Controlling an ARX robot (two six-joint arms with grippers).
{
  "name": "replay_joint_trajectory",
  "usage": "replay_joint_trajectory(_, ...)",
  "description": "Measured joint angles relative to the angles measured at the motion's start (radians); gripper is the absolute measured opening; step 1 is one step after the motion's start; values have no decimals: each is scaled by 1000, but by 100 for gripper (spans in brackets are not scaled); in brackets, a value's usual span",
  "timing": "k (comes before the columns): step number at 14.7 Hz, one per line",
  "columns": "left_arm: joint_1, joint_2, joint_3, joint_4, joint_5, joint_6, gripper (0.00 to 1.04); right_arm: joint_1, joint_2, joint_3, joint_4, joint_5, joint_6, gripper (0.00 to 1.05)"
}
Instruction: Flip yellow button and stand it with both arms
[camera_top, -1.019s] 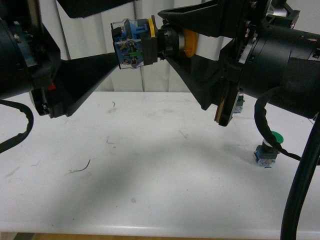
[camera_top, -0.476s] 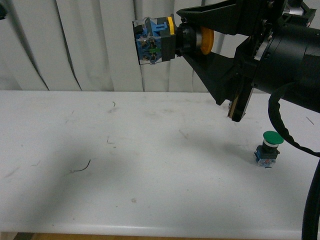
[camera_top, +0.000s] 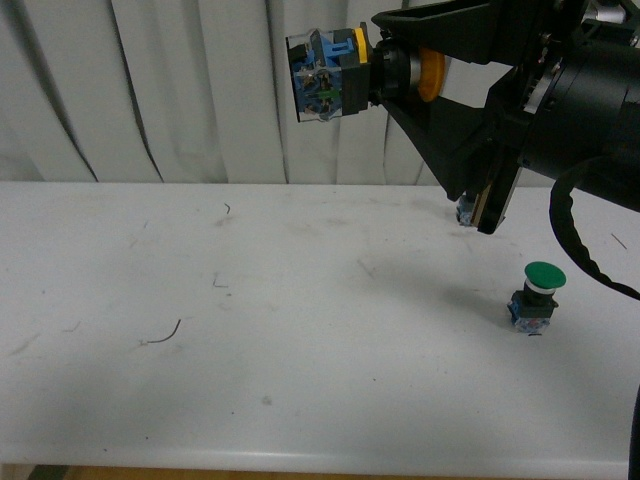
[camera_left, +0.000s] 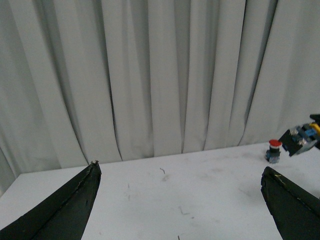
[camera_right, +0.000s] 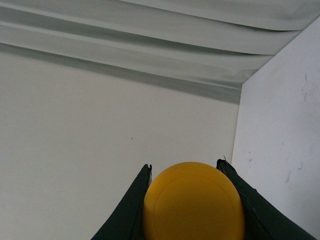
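One holder now: left gripper (camera_left: 180, 167) backed off, spread wide; right gripper (camera_top: 388, 66) pinches the yellow button (camera_top: 330, 75) sideways. Standing's probably next.

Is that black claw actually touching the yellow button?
Touching. The right wrist view shows both fingers pressed against the sides of the yellow button.

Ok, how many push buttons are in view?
3: yellow button, held aloft in the right gripper; green button, standing on the table at right; red button, farther back near the curtain. Others may be hidden.
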Motion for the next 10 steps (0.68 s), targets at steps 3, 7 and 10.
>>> replay_joint_trajectory(3, 51, -21, -38, -93, -104, -41, 75, -1, -1, 0, 0, -1, -4, 36)
replay_joint_trajectory(7, 41, -106, -167, -47, -93, -75, 15, -8, -2, 7, -1, -3, -4, 36)
replay_joint_trajectory(10, 41, -165, -254, -27, -94, -79, 2, -7, -2, 7, -1, -3, -5, 36)
